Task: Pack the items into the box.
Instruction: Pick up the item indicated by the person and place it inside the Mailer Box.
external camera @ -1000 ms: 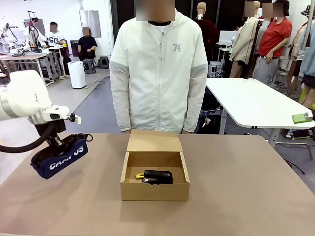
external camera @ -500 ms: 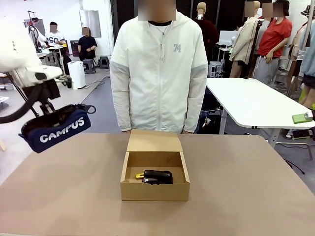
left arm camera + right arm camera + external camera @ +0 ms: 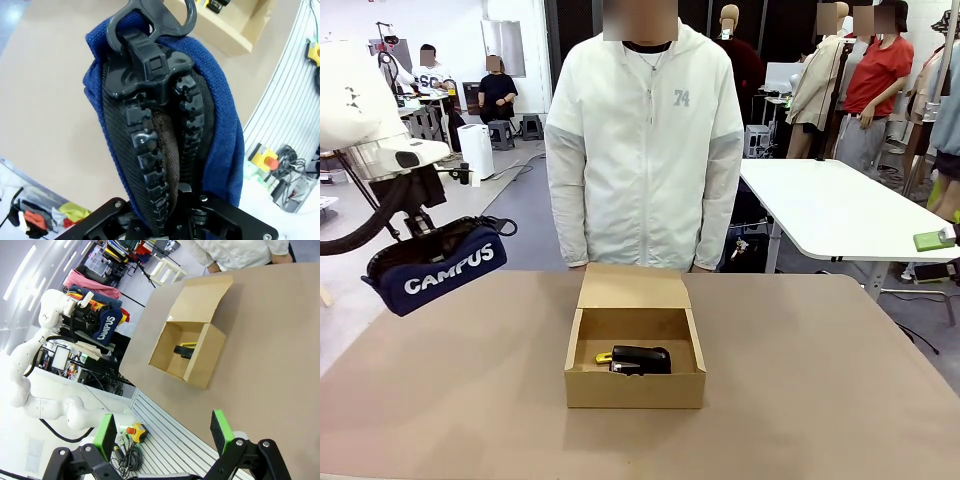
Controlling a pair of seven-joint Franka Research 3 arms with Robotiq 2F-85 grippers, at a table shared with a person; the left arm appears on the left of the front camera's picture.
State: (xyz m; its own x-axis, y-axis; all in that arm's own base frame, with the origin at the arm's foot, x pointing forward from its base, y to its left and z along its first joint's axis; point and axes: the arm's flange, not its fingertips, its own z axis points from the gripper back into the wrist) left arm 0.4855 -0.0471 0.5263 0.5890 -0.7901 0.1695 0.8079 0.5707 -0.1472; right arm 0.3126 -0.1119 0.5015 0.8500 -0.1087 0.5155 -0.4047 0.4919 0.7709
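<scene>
Your left gripper (image 3: 423, 230), clamped tight on the pouch (image 3: 438, 268), holds it in the air left of the box (image 3: 635, 388). Stapler (image 3: 642, 359) and knife (image 3: 604, 357) lie inside the box. Your right gripper (image 3: 163, 433) gapes wide, empty.

My left arm (image 3: 360, 100) reaches in high, wrist bent down. The left gripper (image 3: 423, 230) points downward, jaws clamped tight on the pouch (image 3: 440, 268) hanging just beneath it. My right gripper (image 3: 165, 432) hovers tilted, green pads (image 3: 105, 434) spread wide, nothing between them.
</scene>
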